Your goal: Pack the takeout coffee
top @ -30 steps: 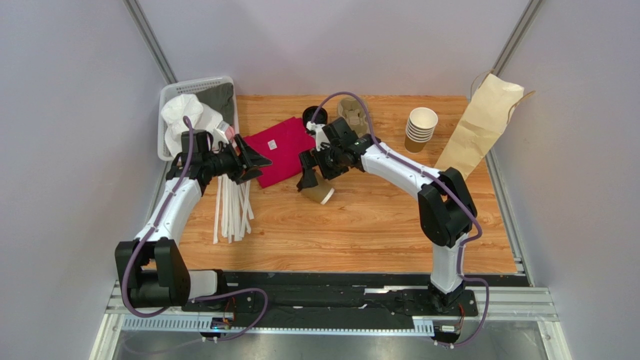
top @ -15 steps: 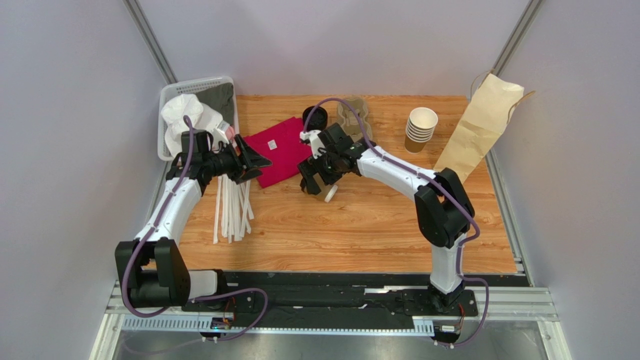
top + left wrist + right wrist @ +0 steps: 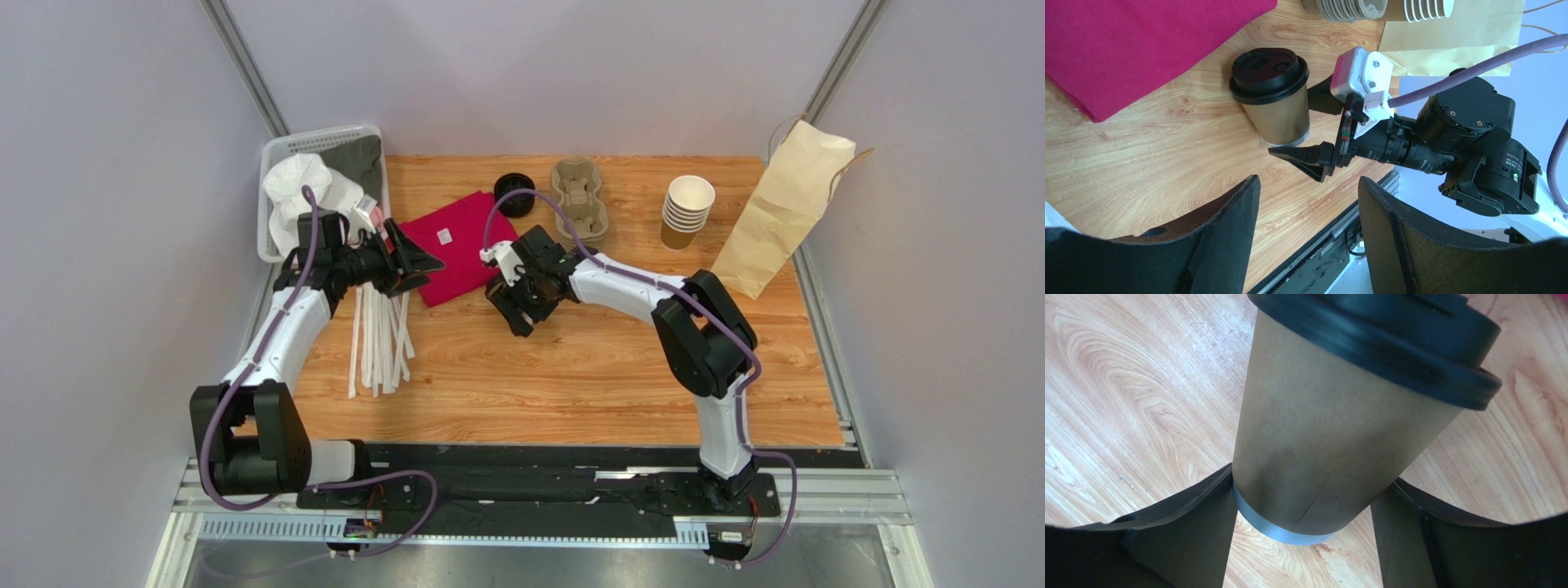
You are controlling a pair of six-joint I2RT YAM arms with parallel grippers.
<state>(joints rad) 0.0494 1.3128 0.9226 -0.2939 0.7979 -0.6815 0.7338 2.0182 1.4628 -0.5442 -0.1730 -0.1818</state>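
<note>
takeout coffee (image 3: 1277, 92), small brown kraft paper cup with round black plastic lid, on light wood bench (image 3: 589, 368) just beside magenta cloth (image 3: 460, 251). right gripper (image 3: 518, 314): jaws straddle cup's lower wall; clenched or not, cannot tell. left gripper (image 3: 415, 261): jaws released, empty, at cloth's left edge. small white tag (image 3: 448, 233) on cloth, print unreadable.

White arm shells (image 3: 285, 341), black joints (image 3: 724, 331), purple cables (image 3: 1475, 57); right tool (image 3: 1290, 122) black, wedge fingers (image 3: 1306, 160), pink-white block (image 3: 1361, 76).
</note>
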